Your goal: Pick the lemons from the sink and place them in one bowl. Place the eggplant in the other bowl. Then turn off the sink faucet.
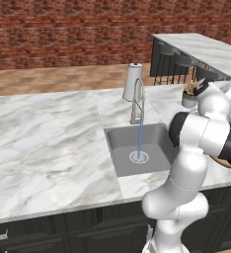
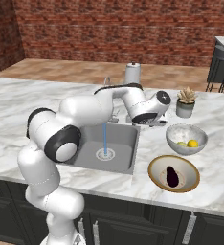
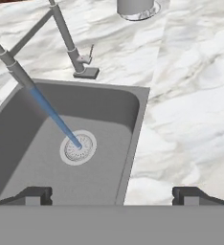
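While a blue water stream [image 2: 105, 136] runs from the tall slim chrome faucet [image 3: 66, 38] into the square grey metal sink [image 2: 121, 139], we see our gripper [image 3: 112, 195] spread wide, holding nothing, above its right rim. Both yellow lemons [image 2: 188, 143] lie in the deep speckled grey-white bowl [image 2: 173, 135]; the glossy dark purple eggplant [image 2: 172, 175] lies in the shallow tan-rimmed bowl [image 2: 158, 162].

The arm [image 2: 80, 115] consists of smooth, glossy white rounded link housings joined in series. Each joint carries a black band or collar, and circular end caps close the joint housings, white on some and dark on others. The lower body [image 1: 179, 207] is a bulbous white column with a faint seam line across one shell. The wrist housing [image 2: 150, 111] is white with a dark underside and a round dark cap bearing a small white mark. The fingers [image 3: 35, 195] are small, blocky and dark grey with flat tops.
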Robot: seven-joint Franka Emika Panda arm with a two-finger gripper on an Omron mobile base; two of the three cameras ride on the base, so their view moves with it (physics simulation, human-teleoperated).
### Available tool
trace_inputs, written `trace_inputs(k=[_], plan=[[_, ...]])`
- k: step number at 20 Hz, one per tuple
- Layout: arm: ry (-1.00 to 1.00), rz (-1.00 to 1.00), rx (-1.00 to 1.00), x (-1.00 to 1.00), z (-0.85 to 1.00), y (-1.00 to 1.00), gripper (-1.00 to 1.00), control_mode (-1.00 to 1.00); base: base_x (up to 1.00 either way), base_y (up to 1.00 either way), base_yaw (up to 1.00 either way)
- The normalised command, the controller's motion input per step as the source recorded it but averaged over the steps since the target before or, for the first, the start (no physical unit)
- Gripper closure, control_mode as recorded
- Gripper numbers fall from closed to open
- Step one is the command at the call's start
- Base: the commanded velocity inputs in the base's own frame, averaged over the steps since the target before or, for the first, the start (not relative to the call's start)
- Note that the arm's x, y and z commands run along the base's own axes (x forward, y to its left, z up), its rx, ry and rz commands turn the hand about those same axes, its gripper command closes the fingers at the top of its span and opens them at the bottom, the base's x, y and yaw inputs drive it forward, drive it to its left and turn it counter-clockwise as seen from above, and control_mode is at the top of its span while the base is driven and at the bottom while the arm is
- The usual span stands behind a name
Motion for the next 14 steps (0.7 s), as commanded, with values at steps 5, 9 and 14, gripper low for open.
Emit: trace_inputs(k=[5, 9, 14], plan=[[-0.05, 0.0, 0.0, 0.21, 0.0, 0.07, -1.0, -1.0, 0.0, 0.0, 0.0], [-0.09, 0.0, 0.0, 0.3, 0.0, 0.03, -1.0, -1.0, 0.0, 0.0, 0.0], [-0.07, 0.0, 0.0, 0.25, -0.01, 0.0, -1.0, -1.0, 0.0, 0.0, 0.0]])
